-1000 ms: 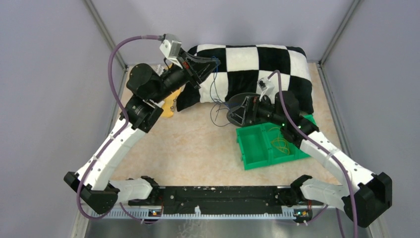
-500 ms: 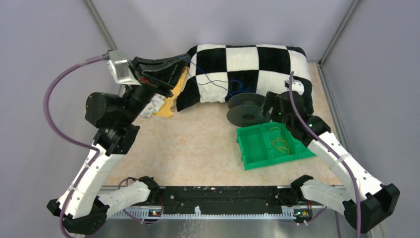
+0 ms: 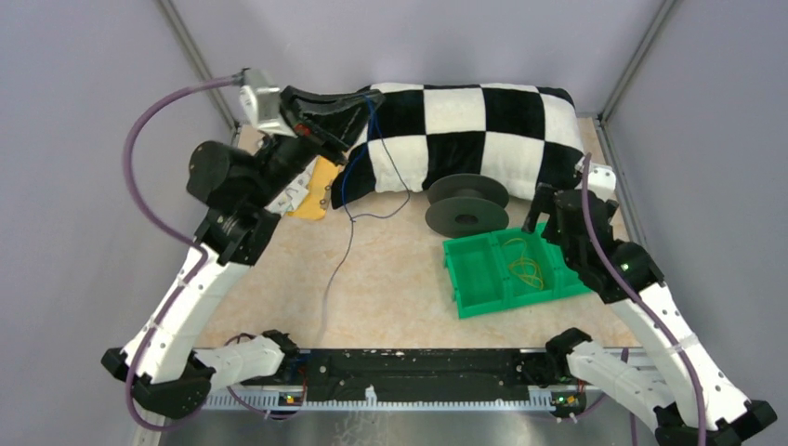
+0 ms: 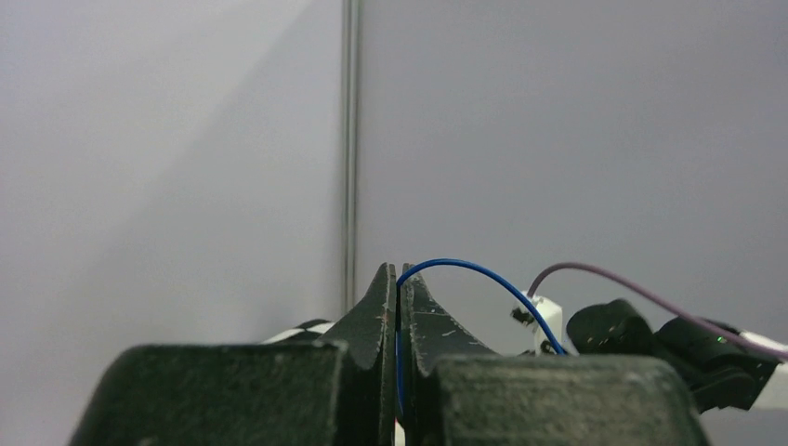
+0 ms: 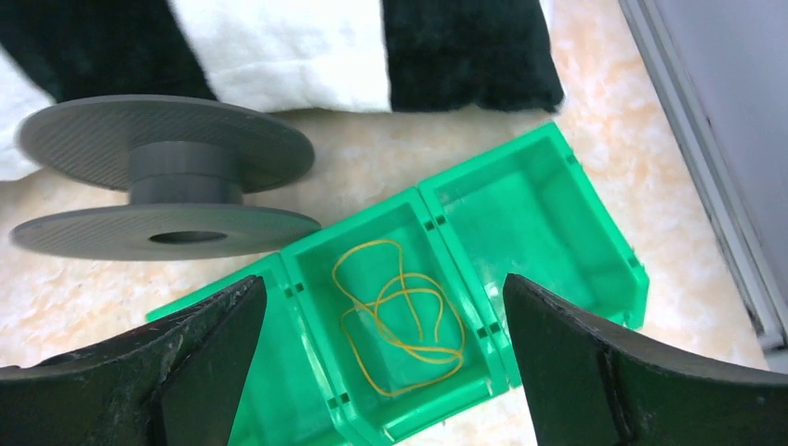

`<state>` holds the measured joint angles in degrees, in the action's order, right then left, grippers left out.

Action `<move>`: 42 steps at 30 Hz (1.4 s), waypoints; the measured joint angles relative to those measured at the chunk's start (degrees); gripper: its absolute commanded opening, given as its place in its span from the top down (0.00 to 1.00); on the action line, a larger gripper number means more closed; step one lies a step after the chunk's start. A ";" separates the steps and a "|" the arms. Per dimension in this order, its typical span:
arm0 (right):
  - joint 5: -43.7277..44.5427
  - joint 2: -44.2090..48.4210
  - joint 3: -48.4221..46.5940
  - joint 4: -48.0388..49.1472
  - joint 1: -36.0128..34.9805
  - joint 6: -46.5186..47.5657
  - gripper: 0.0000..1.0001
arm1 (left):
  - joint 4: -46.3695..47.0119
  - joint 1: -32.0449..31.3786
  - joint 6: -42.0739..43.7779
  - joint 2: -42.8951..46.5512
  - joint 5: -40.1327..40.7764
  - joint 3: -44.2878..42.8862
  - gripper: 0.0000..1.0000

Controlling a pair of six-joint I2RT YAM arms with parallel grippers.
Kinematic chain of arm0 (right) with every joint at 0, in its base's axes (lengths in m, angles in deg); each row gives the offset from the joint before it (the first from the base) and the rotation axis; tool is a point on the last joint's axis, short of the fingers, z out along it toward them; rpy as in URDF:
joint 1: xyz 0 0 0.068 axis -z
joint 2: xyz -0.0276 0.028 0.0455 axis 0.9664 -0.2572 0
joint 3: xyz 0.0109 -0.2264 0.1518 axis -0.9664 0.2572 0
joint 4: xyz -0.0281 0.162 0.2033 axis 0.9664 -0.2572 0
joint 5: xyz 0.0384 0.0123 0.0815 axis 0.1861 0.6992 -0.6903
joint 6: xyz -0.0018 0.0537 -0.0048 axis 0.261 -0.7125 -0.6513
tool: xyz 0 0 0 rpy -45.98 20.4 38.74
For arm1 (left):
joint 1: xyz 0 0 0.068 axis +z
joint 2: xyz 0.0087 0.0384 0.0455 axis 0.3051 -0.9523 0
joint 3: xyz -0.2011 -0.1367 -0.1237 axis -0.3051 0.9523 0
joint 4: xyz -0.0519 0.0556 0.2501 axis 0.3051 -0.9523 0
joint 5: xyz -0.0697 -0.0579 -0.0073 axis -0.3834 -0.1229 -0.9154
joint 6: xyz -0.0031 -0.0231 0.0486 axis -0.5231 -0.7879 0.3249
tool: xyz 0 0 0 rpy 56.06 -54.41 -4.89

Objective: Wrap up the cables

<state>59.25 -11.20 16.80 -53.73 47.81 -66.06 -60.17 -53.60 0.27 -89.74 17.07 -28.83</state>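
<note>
The cable (image 3: 346, 249) is a thin blue-black wire. It hangs from my left gripper (image 3: 374, 96), which is raised at the back left over the checkered cushion, and trails down across the table toward the front. In the left wrist view the left gripper (image 4: 400, 279) is shut on the cable (image 4: 483, 272), which arches out to the right of the tips. The black two-flanged spool (image 3: 466, 204) lies bare in front of the cushion and also shows in the right wrist view (image 5: 177, 172). My right gripper (image 3: 550, 209) is open and empty, hovering over the green tray; the right wrist view (image 5: 383, 283) shows it wide open.
A black-and-white checkered cushion (image 3: 465, 121) lies along the back. A green compartment tray (image 3: 474, 283) sits right of centre, with yellow looped strands (image 5: 400, 316) in its middle compartment. A yellow item (image 3: 316, 190) lies under the left arm. Grey walls enclose the table.
</note>
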 measured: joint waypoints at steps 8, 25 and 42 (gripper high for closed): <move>-22.75 10.60 0.04 15.61 0.11 11.76 0.01 | -6.10 0.00 0.83 -6.43 -9.94 -1.03 1.00; -56.61 -6.84 -8.28 41.35 0.09 -4.85 0.01 | 0.00 -0.02 -6.67 -20.63 -21.18 -17.42 1.00; -50.80 0.20 -11.82 31.63 0.09 2.80 0.01 | 0.52 -0.28 -10.99 -33.68 -23.02 -38.95 1.00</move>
<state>8.45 -11.00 4.97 -22.10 47.90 -63.26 -59.64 -53.89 -10.72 -123.43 -5.94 -67.78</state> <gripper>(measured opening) 0.985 0.012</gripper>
